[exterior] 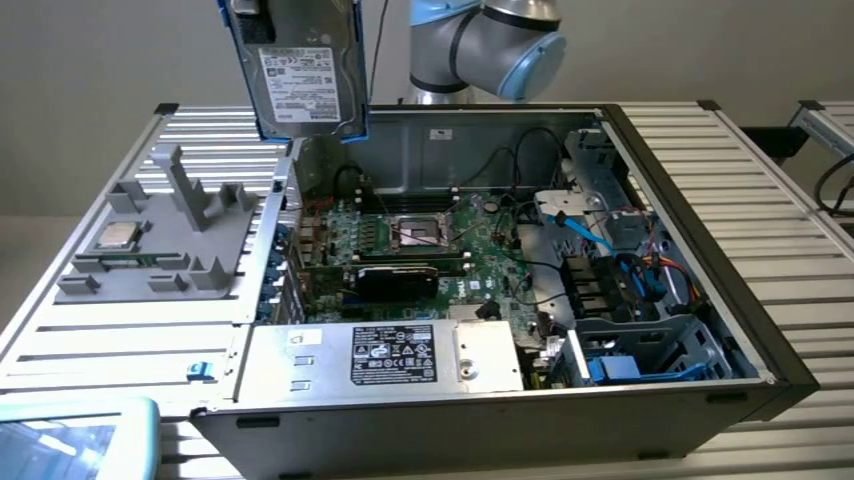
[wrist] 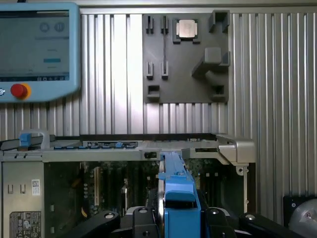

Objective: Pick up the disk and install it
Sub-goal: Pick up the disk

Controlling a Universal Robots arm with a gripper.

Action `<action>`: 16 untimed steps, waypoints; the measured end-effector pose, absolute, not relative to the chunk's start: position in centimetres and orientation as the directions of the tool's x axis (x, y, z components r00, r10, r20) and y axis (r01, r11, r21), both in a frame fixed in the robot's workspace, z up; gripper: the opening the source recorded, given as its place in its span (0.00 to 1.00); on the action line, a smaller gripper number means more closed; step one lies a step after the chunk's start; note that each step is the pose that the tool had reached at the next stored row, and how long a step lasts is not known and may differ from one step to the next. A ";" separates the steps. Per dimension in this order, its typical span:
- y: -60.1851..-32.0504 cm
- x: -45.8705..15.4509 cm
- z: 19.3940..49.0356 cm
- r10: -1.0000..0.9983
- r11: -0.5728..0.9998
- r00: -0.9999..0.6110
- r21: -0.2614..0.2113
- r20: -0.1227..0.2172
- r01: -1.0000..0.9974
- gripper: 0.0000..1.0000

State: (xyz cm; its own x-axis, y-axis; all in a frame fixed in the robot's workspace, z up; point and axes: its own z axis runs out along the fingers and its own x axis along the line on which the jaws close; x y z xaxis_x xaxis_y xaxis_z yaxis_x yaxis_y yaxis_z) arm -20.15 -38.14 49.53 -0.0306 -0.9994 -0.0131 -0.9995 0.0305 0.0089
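I am carrying the disk, and I think this step is about getting it over the case safely.

The ribbed metal surface (exterior: 747, 170) holds a big open computer case (exterior: 467, 425). It takes up the middle and right of the exterior view. Inside it is a green board (exterior: 447, 255). At the lower right there is a metal cage (exterior: 654, 350) with blue bits in it. I guess that cage is the disk's home, but I can't be sure from here. Thin wires (exterior: 594, 235) loop between the board and the cage.

To do this well, I should hold the disk tight and level so it can't slip. I should stay high, because the case wall sits right under the disk and a bump could knock it loose. I should go slowly and stay away from the wires, which look easy to snag. The disk hangs tall and thin, so a fast swing could make it wobble.

My arm (exterior: 487, 45) is at the top middle of the exterior view, behind the case. It bends over toward the upper left. My end effector (wrist: 178, 220) points down from the top edge there. Its black fingers (wrist: 141, 218) are squeezed onto the blue frame from both sides, so it is gripping the disk.

The disk (exterior: 304, 85) hangs in the air at the upper left of the exterior view. It stands up on its end, and its white label faces the camera. It is above the back corner of the case and touches nothing but me.
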 end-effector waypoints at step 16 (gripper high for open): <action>-41.0 -14.2 49.6 -0.999 0.030 -0.031 0.009 -0.013 -0.999 0.37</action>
